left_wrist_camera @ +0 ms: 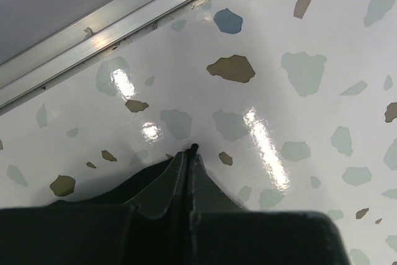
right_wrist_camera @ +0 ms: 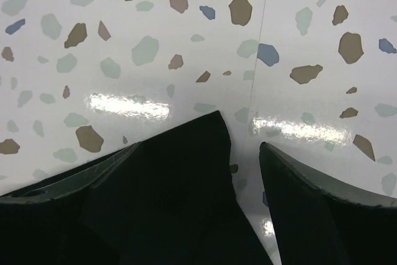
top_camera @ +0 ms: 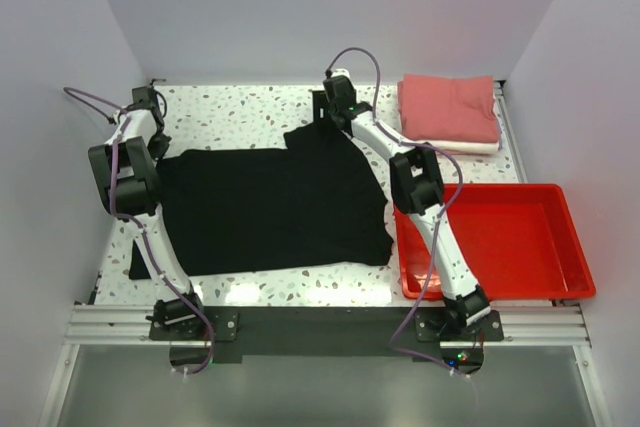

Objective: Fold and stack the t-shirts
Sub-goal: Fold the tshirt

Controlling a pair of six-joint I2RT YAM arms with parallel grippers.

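One black t-shirt (top_camera: 270, 207), right hand (right_wrist_camera: 198, 146) spread around its corner, left hand (left_wrist_camera: 192, 151) pressed together nearby.

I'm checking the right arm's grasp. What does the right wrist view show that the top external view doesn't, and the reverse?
Right wrist only: the right gripper open, with a corner of the black t-shirt between its jaws. Top external only: that shirt spread out, the salmon-pink t-shirt folded on the white t-shirt, and the red tray. Both: black cloth on the speckled table.
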